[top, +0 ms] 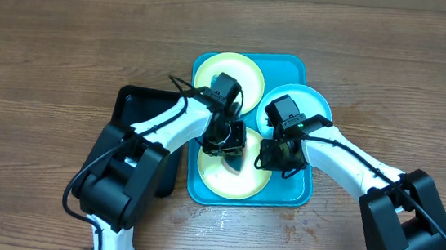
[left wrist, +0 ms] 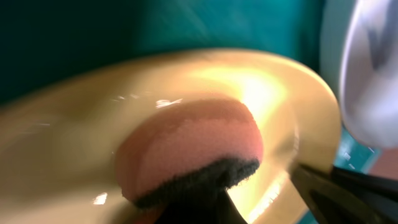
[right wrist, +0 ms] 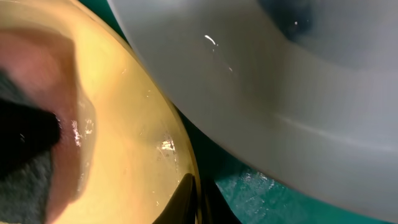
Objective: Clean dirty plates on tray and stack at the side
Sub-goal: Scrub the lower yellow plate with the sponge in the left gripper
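The turquoise tray (top: 298,196) holds three plates. A yellow-green plate (top: 216,71) lies at its back left and a light-blue plate (top: 311,101) at its right. The front yellow-green plate (top: 238,185) carries a blue smear. My left gripper (top: 226,138) is shut on a pink sponge with a dark scouring side (left wrist: 186,143) and presses it onto this plate (left wrist: 74,143). My right gripper (top: 273,156) is shut on the plate's right rim (right wrist: 180,155), one finger on each side (right wrist: 198,199). The light-blue plate lies beside that rim.
A smaller black tray (top: 139,105) sits left of the turquoise tray, partly under my left arm. The wooden table (top: 67,44) spreads all round. The two grippers are close together over the front plate.
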Controlling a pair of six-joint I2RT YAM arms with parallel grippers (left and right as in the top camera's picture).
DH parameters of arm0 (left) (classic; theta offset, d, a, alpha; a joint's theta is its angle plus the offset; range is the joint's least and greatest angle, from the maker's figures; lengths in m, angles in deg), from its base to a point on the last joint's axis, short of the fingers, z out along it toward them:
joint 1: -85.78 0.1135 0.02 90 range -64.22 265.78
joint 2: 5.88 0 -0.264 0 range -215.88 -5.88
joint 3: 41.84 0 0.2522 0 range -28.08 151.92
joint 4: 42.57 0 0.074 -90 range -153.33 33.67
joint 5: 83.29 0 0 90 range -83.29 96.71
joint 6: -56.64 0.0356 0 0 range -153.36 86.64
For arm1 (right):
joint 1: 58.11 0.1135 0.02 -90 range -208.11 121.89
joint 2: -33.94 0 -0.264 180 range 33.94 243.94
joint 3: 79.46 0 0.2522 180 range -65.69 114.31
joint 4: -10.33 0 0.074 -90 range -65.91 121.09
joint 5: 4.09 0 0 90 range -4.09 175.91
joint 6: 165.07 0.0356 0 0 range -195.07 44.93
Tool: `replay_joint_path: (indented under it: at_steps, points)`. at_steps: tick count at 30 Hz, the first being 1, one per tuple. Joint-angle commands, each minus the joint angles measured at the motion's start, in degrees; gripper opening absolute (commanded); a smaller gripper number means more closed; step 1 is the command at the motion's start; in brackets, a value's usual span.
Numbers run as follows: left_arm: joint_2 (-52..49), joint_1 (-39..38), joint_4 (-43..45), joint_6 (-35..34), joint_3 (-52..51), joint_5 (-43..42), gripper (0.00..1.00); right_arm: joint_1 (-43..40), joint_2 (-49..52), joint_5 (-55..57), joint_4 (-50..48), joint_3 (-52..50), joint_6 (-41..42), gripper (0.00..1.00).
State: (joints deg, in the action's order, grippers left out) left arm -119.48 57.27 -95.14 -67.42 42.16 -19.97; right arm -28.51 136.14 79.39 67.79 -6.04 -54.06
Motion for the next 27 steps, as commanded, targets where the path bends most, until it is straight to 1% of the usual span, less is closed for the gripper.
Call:
replay_joint_path:
  at_steps: [1, 4, 9, 12, 14, 17, 19, 21, 27]
  points:
    - [-3.91, -1.7, -2.8, 1.33, -1.31, -7.41, 0.04, -0.09, 0.7, 1.57, 0.07, -0.57, 0.24, 0.04]
    - [-3.58, -1.09, -7.52, 2.1, -0.66, -3.89, 0.04, -0.09, 0.7, 1.57, 0.07, -0.57, 0.24, 0.04]
    - [-3.58, -1.03, -16.24, 2.16, 1.44, 9.22, 0.04, -0.09, 0.7, 1.57, 0.04, -0.57, 0.26, 0.04]
    - [-3.58, -1.07, -19.85, 1.62, 2.82, 19.54, 0.04, -0.09, 0.7, 1.55, 0.04, -0.57, 0.26, 0.04]
    - [-3.58, -1.2, -21.05, -0.31, 2.97, 28.2, 0.04, -0.09, 0.7, 1.57, 0.04, -0.57, 0.26, 0.04]
    - [-3.61, -1.2, -21.33, -3.06, 2.97, 39.6, 0.04, -0.09, 0.7, 1.57, 0.04, -0.57, 0.26, 0.04]
    - [-3.61, -1.18, -20.94, -4.11, 3.13, 44.65, 0.04, -0.09, 0.7, 1.55, 0.07, -0.57, 0.26, 0.04]
    - [-3.61, -1.14, -20.92, -4.42, 3.32, 46.47, 0.04, -0.09, 0.7, 1.55, 0.07, -0.57, 0.26, 0.04]
    - [-3.61, -1.14, -21.38, -4.81, 6.16, 46.14, 0.04, -0.09, 0.7, 1.57, 0.07, -0.57, 0.26, 0.04]
